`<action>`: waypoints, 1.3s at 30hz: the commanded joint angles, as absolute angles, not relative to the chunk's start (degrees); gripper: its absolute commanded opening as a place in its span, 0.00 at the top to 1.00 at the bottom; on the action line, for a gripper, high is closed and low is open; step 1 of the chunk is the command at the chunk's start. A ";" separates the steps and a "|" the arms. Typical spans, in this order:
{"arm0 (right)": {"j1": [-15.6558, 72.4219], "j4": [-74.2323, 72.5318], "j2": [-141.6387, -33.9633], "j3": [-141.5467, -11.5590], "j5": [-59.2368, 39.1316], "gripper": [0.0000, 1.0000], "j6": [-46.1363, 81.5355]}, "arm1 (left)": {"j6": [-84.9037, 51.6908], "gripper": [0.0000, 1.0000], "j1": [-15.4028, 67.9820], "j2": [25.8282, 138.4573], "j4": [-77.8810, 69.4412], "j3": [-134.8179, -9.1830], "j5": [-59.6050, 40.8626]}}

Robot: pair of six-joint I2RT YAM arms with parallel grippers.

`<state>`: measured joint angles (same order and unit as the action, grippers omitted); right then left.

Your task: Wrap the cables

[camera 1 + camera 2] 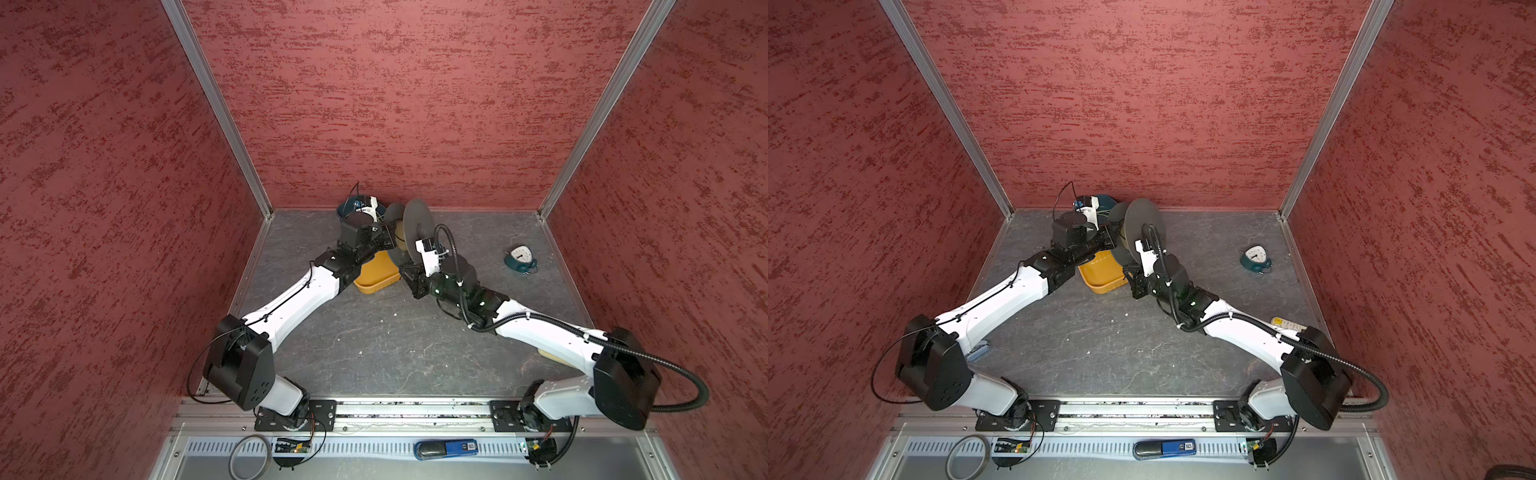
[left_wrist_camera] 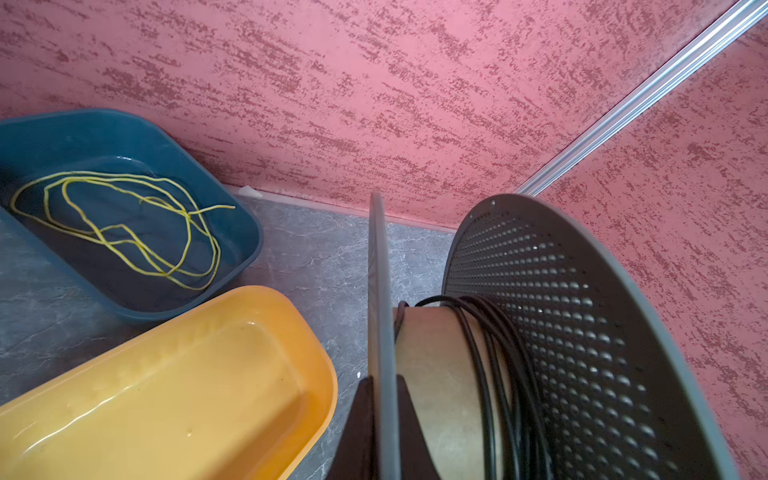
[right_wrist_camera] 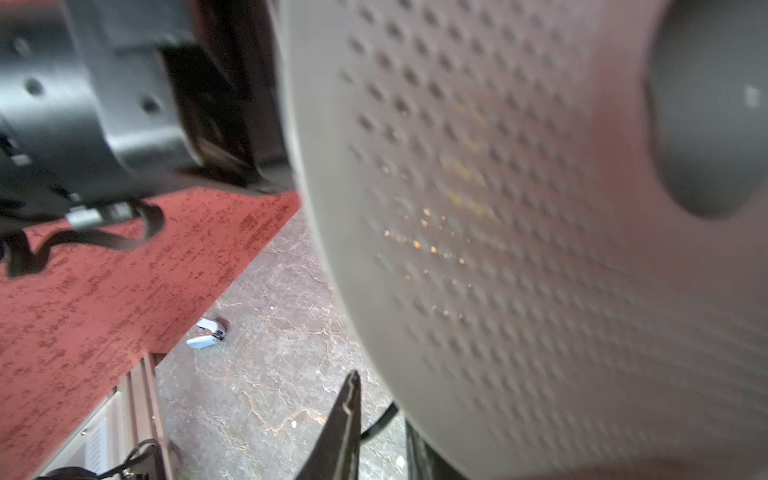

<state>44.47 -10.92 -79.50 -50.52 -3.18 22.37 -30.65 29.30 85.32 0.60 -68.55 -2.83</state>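
Observation:
The cables are one thin black cord [image 2: 490,374] wound in several turns on the cardboard core of a grey spool [image 2: 582,332] with perforated flanges. The spool [image 1: 417,226] is held up in the air in both top views. My left gripper [image 2: 383,378] is shut on the spool's near flange, one finger on each face. My right gripper [image 3: 382,403] is low beside the other flange [image 3: 519,249]. Its fingers [image 3: 345,424] stand apart, and a short stretch of the black cord [image 3: 376,426] runs loose between them. In a top view the right gripper [image 1: 409,274] sits in front of the spool.
An empty yellow tray [image 2: 166,395] lies next to the spool. Behind it, a blue tray [image 2: 232,216] holds a yellow-green wire [image 2: 124,232]. A teal alarm clock [image 1: 520,259] is at the right, a calculator [image 1: 1287,324] lies under the right arm, and a small metal object [image 3: 208,332] is at the left.

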 commanded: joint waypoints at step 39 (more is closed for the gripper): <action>38.68 -14.54 -56.45 -28.84 3.71 0.60 17.53 | -38.72 1.00 18.55 83.68 -8.09 -70.74 -39.52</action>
